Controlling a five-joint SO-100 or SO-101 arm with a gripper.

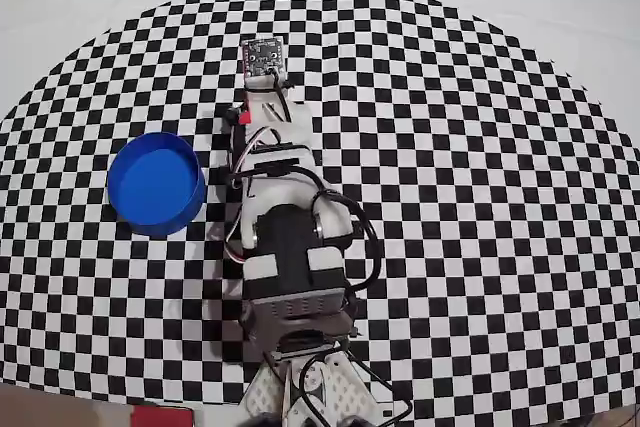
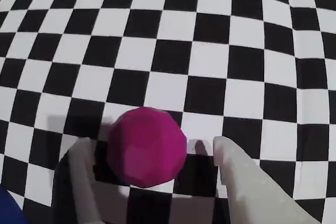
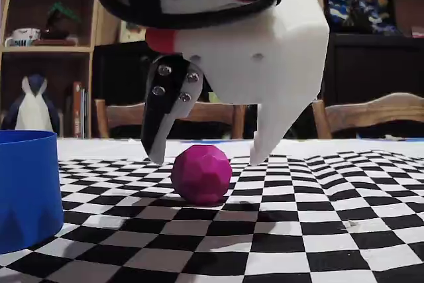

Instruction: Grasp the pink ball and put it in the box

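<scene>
The pink ball (image 2: 147, 146) rests on the checkered cloth between my gripper's (image 2: 153, 144) two fingers. The gripper is open and straddles it. In the fixed view the ball (image 3: 201, 173) lies on the cloth, with the black finger (image 3: 162, 117) just to its left and the white finger (image 3: 278, 111) to its right, both tips low beside it and a small gap on each side. The box, a round blue tub (image 1: 155, 182), stands empty to the left of the arm (image 1: 285, 227) in the overhead view. There the ball is hidden under the wrist.
The tub's wall (image 3: 26, 190) stands at the fixed view's left edge, well left of the ball. The checkered cloth (image 1: 480, 197) spreads in a wide oval over a white table. Chairs and shelves stand behind the table.
</scene>
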